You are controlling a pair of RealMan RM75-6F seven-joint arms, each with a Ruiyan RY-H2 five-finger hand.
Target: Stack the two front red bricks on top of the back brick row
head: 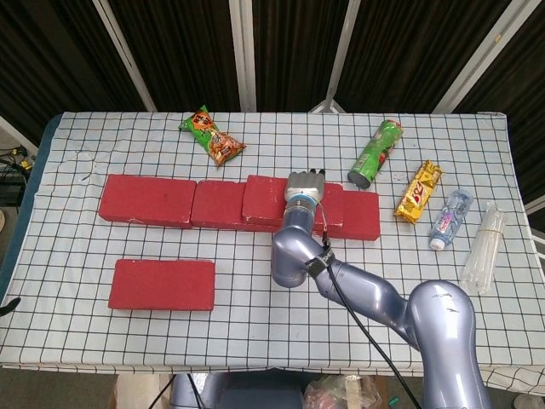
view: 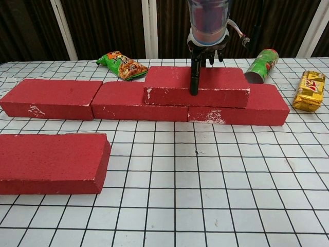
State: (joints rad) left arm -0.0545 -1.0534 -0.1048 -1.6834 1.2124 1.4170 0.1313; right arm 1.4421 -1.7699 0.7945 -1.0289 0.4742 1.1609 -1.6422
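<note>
My right hand (head: 304,183) (view: 205,49) grips a red brick (head: 262,198) (view: 169,85) from above. Its thumb (view: 194,77) lies down the brick's front face and the other fingers reach behind it. This brick sits on top of the back row, over the seam between the middle brick (head: 217,204) (view: 123,100) and the right brick (head: 362,215) (view: 264,105). The left brick (head: 146,200) (view: 51,98) of the row carries nothing. Another red brick (head: 162,284) (view: 51,160) lies alone on the table at the front left. Of my left hand only a black fingertip shows, at the left edge.
Behind the row lie a green snack bag (head: 211,136) (view: 119,64) and a green chips can (head: 375,152) (view: 262,64). To the right are a yellow candy bar (head: 418,191) (view: 310,90), a water bottle (head: 450,218) and a clear plastic bundle (head: 484,247).
</note>
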